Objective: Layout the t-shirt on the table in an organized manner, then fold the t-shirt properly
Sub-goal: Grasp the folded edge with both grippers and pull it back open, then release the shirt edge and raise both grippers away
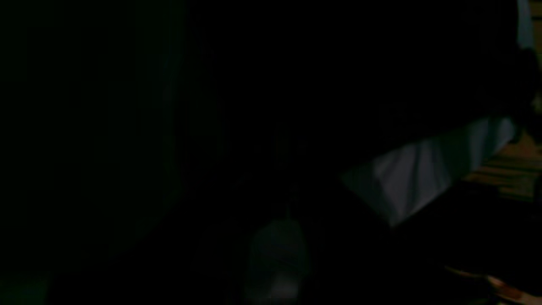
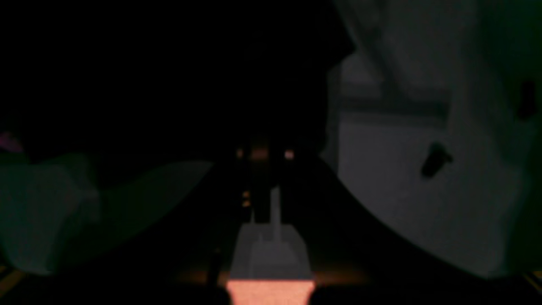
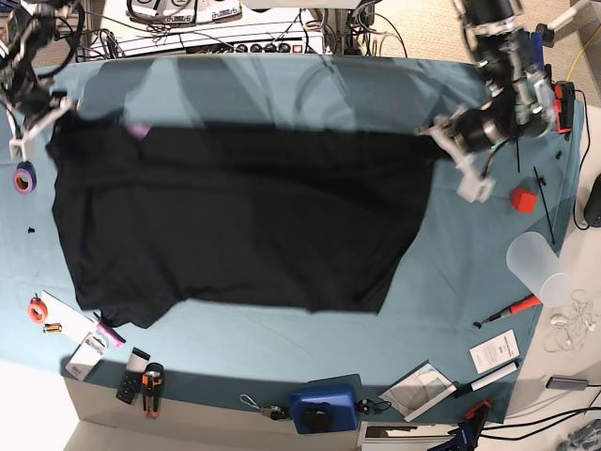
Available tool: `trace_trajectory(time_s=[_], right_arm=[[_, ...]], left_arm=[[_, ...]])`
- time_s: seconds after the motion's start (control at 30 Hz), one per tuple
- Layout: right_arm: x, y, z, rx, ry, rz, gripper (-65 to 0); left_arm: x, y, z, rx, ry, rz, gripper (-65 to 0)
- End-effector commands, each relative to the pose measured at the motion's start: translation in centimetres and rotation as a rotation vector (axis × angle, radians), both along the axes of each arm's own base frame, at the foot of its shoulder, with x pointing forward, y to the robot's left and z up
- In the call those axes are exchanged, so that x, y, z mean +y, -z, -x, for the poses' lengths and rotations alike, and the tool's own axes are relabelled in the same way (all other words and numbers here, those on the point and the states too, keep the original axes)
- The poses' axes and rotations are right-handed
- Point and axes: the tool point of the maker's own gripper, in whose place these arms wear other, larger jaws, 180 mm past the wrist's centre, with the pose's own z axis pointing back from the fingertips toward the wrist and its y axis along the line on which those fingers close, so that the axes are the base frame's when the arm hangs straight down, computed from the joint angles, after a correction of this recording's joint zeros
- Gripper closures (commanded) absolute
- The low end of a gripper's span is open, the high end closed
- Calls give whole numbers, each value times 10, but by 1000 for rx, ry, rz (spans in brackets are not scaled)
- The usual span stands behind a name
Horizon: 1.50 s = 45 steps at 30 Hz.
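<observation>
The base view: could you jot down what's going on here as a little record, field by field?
garment: black t-shirt, plain side up, held stretched at its far edge
surface: table under teal cloth
left end effector: shut on the shirt's far corner, on the view's right
right end effector: shut on the shirt's other far corner, on the view's left
shirt state: spread wide, not yet folded
nearby items: red cube; tape roll; blue box
wrist views: too dark to read
</observation>
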Motion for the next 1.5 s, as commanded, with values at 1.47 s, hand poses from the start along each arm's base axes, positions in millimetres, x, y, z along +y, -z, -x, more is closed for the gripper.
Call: trace_trajectory(time_s=[1.47], right_arm=[[19, -5, 66, 94, -21, -1, 0]], left_arm=[[55, 34, 107, 235, -19, -106, 0]])
